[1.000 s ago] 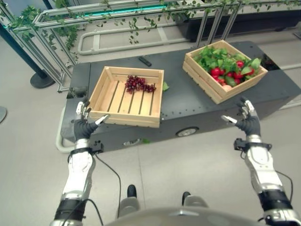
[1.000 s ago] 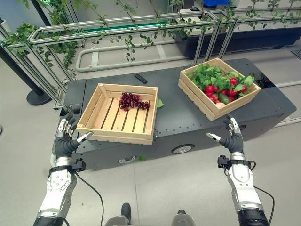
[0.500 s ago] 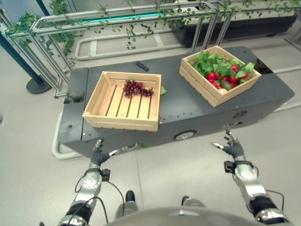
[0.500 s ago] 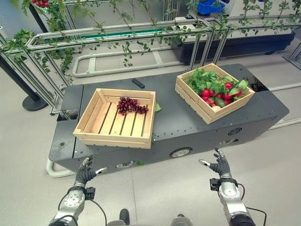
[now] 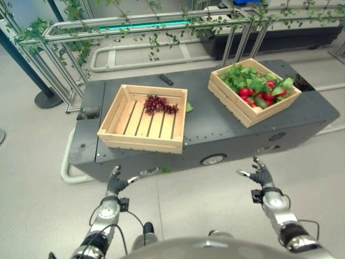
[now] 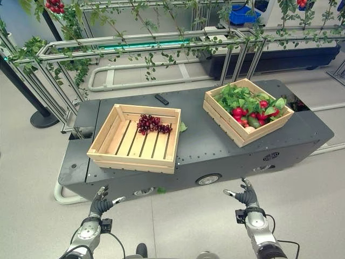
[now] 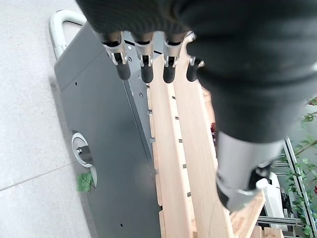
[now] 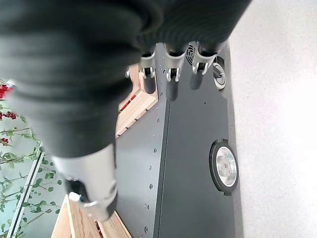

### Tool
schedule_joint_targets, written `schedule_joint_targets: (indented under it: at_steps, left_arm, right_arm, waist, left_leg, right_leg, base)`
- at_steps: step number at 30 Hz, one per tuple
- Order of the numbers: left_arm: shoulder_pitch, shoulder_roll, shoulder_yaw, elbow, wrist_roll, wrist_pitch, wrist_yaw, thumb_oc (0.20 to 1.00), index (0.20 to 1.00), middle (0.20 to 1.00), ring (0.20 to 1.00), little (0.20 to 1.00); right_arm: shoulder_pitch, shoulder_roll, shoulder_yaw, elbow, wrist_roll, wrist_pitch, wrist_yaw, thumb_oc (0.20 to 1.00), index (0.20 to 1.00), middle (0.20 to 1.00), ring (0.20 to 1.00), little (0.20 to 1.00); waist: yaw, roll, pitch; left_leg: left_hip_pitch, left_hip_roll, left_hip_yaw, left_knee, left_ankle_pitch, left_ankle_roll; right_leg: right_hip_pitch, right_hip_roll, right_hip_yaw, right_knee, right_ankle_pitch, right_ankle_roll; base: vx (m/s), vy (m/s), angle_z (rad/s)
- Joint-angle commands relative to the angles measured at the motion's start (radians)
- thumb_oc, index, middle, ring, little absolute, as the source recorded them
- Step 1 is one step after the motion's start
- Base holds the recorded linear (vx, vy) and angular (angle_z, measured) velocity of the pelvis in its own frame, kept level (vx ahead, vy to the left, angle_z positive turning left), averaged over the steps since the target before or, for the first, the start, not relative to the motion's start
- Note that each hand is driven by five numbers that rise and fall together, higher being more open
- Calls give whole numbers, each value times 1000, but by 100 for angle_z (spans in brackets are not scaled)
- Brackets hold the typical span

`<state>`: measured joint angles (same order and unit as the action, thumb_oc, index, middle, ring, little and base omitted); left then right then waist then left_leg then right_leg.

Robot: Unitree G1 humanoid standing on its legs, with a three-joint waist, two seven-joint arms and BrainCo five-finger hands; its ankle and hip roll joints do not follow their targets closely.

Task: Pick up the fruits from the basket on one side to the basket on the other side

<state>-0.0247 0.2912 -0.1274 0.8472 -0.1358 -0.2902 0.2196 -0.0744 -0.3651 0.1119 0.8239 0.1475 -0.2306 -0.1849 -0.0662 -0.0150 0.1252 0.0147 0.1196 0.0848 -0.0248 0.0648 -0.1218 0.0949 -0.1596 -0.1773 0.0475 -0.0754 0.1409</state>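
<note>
The left hand (image 5: 115, 184) hangs above table height, in front of the near edge of the dark surface (image 5: 205, 121), its fingers (image 7: 143, 69) straight and spread and holding nothing; the right hand (image 5: 261, 176) sits likewise open and empty over the floor in front of the surface's right end. Both hands are well apart from the crates. The left crate (image 6: 135, 137) lies flat near the surface's front left edge, slatted and mostly bare, with one bunch of grapes (image 6: 152, 124) against its far wall. The right crate (image 6: 248, 117) stands turned at an angle toward the far right, heaped with green leaves (image 6: 232, 97) that hide much of its load; red fruits (image 6: 240, 112) and something green show among them, but their kinds are hard to make out. A small dark object (image 5: 166, 80) lies on the surface behind the left crate, and a leaf (image 5: 189, 107) beside that crate's right wall. A wide bare strip of surface separates the two crates. Behind the surface runs a metal railing (image 6: 135, 40) hung with vines.
</note>
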Motion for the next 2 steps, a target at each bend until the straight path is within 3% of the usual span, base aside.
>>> schedule_joint_targets:
  at_steps: [1, 2]
  left_arm:
    - [-60, 25, 8, -29, -13, -44, 20, 1000, 1000, 1000, 1000, 1000]
    - [-56, 27, 6, -39, -6, -46, 22, 1000, 1000, 1000, 1000, 1000]
  right_arm:
    - [-48, -12, -23, -60, -2, -40, -25, 1000, 1000, 1000, 1000, 1000]
    - [-45, -12, -27, -65, 0, -41, -27, 1000, 1000, 1000, 1000, 1000]
  waist:
    - [-2, -18, -1]
    - [-2, -18, -3]
  left_leg:
    - [5, -2, 45, 75, -98, 31]
    - [6, -3, 45, 74, -97, 31]
  right_leg:
    - [-87, -8, 10, 71, 1, 11]
    - [-84, -8, 8, 70, 2, 11]
  base:
    - [0, 0, 0]
    - [0, 0, 0]
